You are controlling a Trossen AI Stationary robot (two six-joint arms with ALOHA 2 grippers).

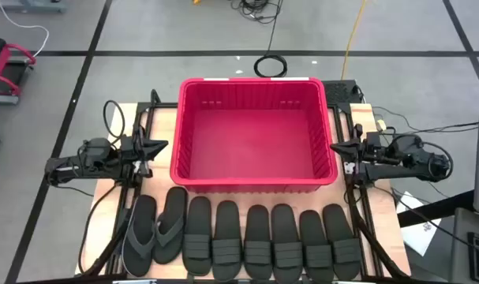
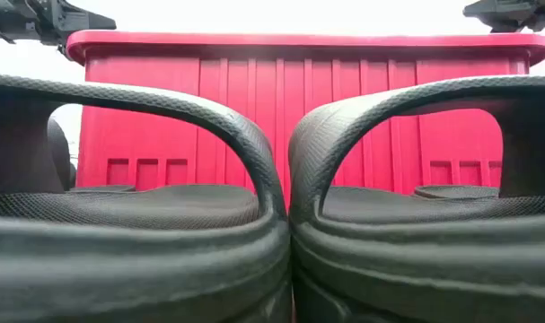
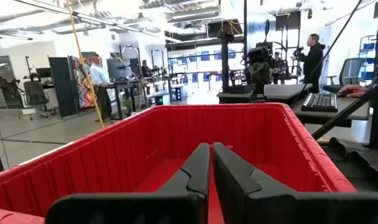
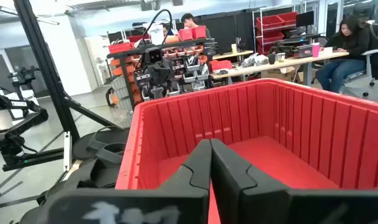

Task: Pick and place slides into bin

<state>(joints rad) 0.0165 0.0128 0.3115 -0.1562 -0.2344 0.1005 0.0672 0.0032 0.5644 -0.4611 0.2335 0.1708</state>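
The red bin [image 1: 255,134] stands at the table's middle, its inside bare; it also shows in the low view [image 2: 299,117]. Several dark slides lie in a row along the near edge: two grey flip-flops [image 1: 155,230] at the left, black ribbed-strap slides [image 1: 275,241] to their right, all flat on their soles. Two of them fill the low view [image 2: 164,224]. My left gripper [image 1: 162,147] hangs shut at the bin's left wall, pointing at it [image 3: 211,155]. My right gripper [image 1: 336,147] hangs shut at the bin's right wall [image 4: 208,152].
Cables [image 1: 269,65] lie on the floor beyond the bin. A sheet of paper [image 1: 422,233] lies at the right. People and desks show in the room behind, in both wrist views. Free table strips lie between the bin and the slides.
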